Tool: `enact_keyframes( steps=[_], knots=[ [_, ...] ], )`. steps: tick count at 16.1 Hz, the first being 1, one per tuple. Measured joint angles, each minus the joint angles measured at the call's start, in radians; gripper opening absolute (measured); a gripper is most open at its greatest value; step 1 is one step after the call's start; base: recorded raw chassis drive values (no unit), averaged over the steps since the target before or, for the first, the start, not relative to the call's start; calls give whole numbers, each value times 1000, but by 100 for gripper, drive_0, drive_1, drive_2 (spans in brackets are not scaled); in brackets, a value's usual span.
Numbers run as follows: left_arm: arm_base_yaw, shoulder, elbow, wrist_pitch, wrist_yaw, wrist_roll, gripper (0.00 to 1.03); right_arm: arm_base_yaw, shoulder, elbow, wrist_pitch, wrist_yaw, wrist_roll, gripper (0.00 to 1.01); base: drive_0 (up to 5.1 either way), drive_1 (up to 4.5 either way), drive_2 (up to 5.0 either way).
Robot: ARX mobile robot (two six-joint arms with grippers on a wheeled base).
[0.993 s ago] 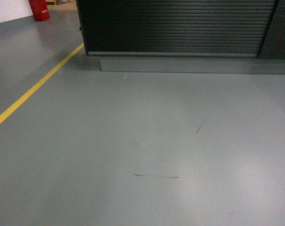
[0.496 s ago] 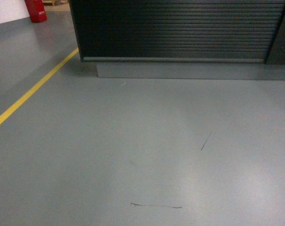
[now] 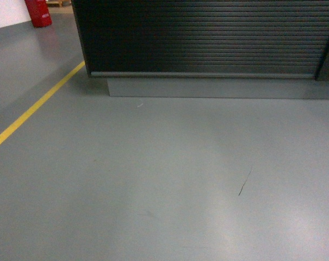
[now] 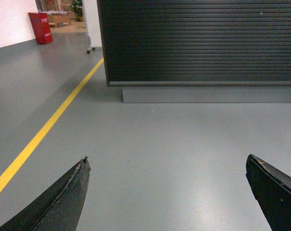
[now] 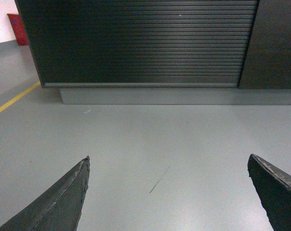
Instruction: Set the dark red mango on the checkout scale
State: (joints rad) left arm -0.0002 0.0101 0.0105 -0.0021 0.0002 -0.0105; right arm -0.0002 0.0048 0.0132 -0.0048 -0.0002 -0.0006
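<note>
While I face it: the checkout [image 3: 208, 38] shows only its ribbed front.
Mango: nowhere in view, nor the scale.
Handling, my guess: smooth, firm, bruisable; take it across the middle.
Left gripper [image 4: 169, 192]: jaws spread, empty.
Right gripper [image 5: 169, 192]: likewise.

Ahead, blocked by checkout [image 3: 208, 38]: ribbed dark front on grey plinth [image 3: 218, 88], spanning nearly full width of head view. Open grey floor [image 3: 153, 179] between robot and plinth, bare apart from a thin dark scuff [image 3: 244, 181]. Free passage left of checkout along yellow line [image 3: 33, 109]; red object [image 3: 38, 12] standing far back there. Both wrist views unobstructed between spread fingertips.
</note>
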Motion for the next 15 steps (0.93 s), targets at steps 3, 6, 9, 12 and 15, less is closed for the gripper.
enact_keyframes(
  steps=[3, 6, 9, 12, 15],
  knots=[
    [0, 0, 0, 0, 0, 0, 98, 0, 0, 0, 0, 0, 0, 98, 0, 0, 0],
    [0, 0, 0, -1, 0, 0, 98, 0, 0, 0, 1, 0, 0, 98, 0, 0, 0],
    [0, 0, 0, -1, 0, 0, 98, 0, 0, 0, 0, 0, 0, 98, 6, 311, -298],
    [0, 0, 0, -2, -1, 0, 98, 0, 0, 0, 1, 0, 0, 98, 6, 311, -298],
    [0, 0, 0, -2, 0, 0, 98, 0, 0, 0, 0, 0, 0, 98, -3, 300, -306]
  ],
)
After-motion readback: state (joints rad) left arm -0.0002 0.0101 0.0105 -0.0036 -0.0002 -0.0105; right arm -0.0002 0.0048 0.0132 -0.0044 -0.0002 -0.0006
